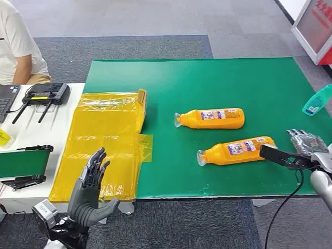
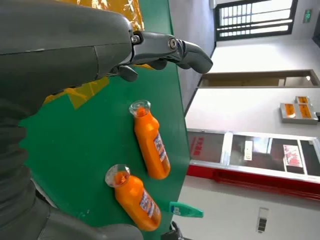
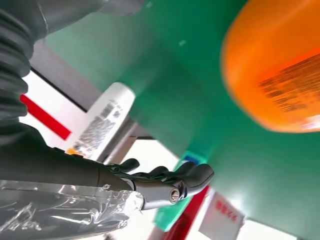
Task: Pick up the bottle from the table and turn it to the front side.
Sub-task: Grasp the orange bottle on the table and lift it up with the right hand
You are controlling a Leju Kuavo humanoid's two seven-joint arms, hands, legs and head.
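While two orange bottles lie on their sides on the green surface (image 1: pixel 235 78), the right robot hand (image 1: pixel 297 148) hovers just beside the base of the nearer bottle (image 1: pixel 236 150). It holds nothing, its dark fingers reach flat toward the bottle, and whether a fingertip touches the base cannot be told. Part of this hand is wrapped in clear plastic. The nearer bottle points its clear cap away from the right robot hand, and its printed label faces up. The farther bottle (image 1: pixel 211 118) lies a little beyond it, apart from it and roughly parallel, label also up. A teal bottle (image 1: pixel 316 101) lies just beyond the right robot hand, near the edge of the surface.

The left robot hand (image 1: pixel 89 189) is held up well away from both bottles, fingers spread, holding nothing, beside a sheet of yellow plastic (image 1: pixel 106 140) spread over the surface.

The step in hand looks like the reach toward the nearer bottle. To do it well, the right robot hand should probably close around the body near its wide base, thumb on one side and fingers on the other, since a smooth round bottle may roll away if nudged first. A firm hold before lifting should keep it from slipping when turned.

A person in a white shirt (image 1: pixel 13 41) sits beyond the left robot hand, beside a black controller (image 1: pixel 45 94).
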